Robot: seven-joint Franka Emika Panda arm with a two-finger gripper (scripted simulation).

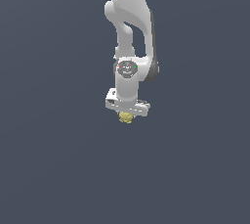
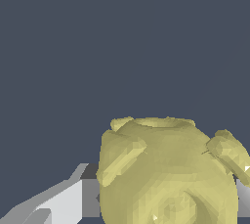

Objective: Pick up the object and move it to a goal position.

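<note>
Pale-yellow lumpy rounded object [image 2: 168, 174] sits low in the wrist view, with a white and grey finger [image 2: 58, 203] pressed to one side. From outside, the white Panda arm's gripper [image 1: 126, 115] points downward, clenched on the object [image 1: 126, 117] against plain dark-grey background.

The object [image 2: 168, 174] looks matt and bumpy, the white pincer [image 1: 126, 109] smooth and plastic-like.

— Counted so far?
— One pale-yellow lumpy object [image 1: 126, 117] [image 2: 168, 171], one white arm [image 1: 129, 32], one end effector [image 1: 126, 112].
— Fingers?
— One grey finger [image 2: 58, 203] clearly seen up close.
</note>
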